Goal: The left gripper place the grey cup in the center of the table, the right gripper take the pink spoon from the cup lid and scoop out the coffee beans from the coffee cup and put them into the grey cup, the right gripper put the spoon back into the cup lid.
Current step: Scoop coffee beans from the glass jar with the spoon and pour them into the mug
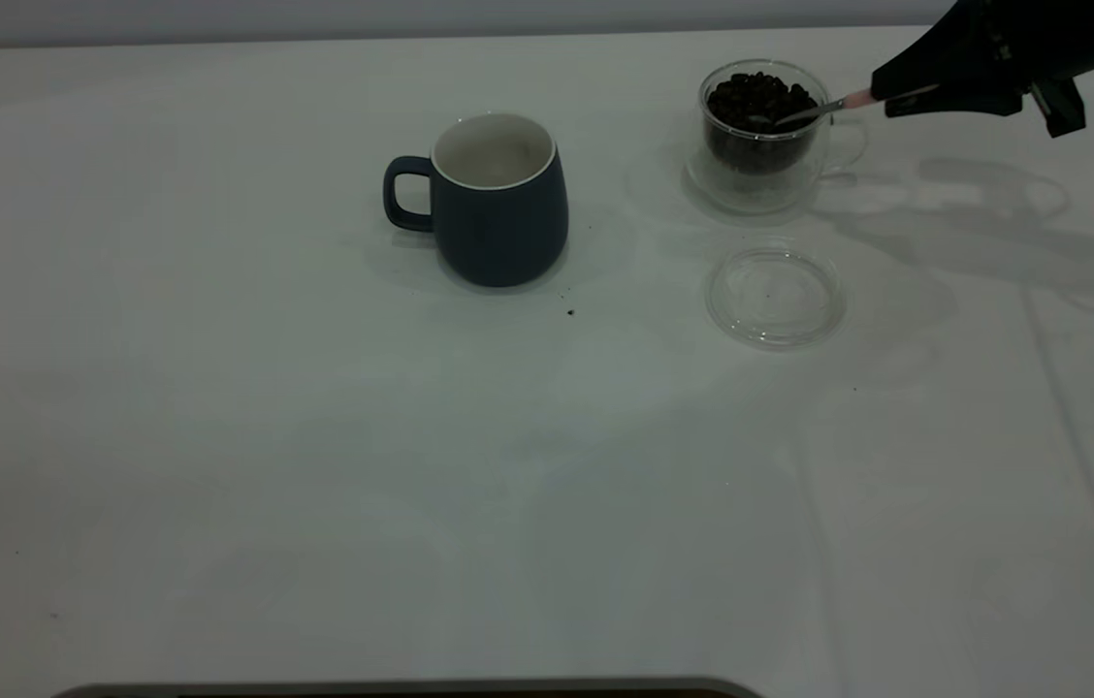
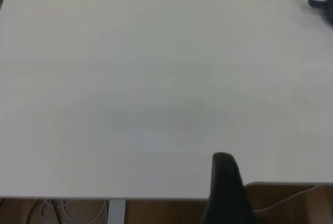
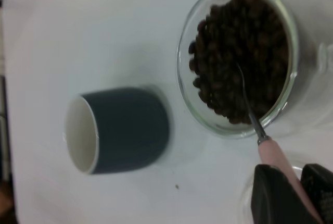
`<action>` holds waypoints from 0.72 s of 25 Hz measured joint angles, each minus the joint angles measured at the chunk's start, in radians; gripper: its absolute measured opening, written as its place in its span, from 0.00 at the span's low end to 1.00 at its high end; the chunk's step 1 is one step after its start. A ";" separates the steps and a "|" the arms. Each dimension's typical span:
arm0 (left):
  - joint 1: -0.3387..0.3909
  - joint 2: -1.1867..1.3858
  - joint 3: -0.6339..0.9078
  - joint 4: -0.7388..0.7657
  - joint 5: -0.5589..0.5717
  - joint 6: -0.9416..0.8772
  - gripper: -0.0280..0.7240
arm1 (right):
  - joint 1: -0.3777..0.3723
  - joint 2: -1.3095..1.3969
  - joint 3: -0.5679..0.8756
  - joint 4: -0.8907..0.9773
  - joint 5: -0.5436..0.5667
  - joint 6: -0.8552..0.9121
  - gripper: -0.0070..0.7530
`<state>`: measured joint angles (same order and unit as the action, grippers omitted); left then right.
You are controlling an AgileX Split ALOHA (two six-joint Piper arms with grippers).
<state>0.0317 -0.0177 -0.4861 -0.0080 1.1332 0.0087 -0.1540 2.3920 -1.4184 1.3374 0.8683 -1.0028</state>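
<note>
Nearest on the white surface [image 1: 314, 465] lies the cup lid [image 1: 776, 296], bare. Beyond it, toward the middle, the grey cup [image 1: 498, 199] stands upright, handle pointing left. Farther back, the coffee cup [image 1: 760, 131] holds the coffee beans [image 1: 758, 102]. Right tool [image 1: 896, 97] clamps the pink spoon [image 1: 852, 99] by its handle, bowl dipped among the beans. Left tool [image 2: 225, 193] sits at the surface's edge; it is wide open.

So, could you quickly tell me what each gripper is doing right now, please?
Left gripper: parked at the table's edge, holding nothing.
Right gripper: closed on the pink spoon, bowl in the coffee beans.
</note>
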 joint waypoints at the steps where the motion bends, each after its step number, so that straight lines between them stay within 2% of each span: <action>1: 0.000 0.000 0.000 0.000 0.000 0.000 0.79 | -0.009 0.001 0.000 0.016 0.011 0.000 0.15; 10: 0.000 0.000 0.000 0.000 0.000 -0.001 0.79 | -0.082 0.080 -0.001 0.104 0.144 0.001 0.15; 18: 0.000 0.000 0.000 0.000 0.000 -0.001 0.79 | -0.090 0.098 -0.001 0.130 0.194 0.007 0.15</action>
<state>0.0317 -0.0177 -0.4861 -0.0080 1.1332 0.0078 -0.2435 2.4905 -1.4194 1.4674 1.0626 -0.9954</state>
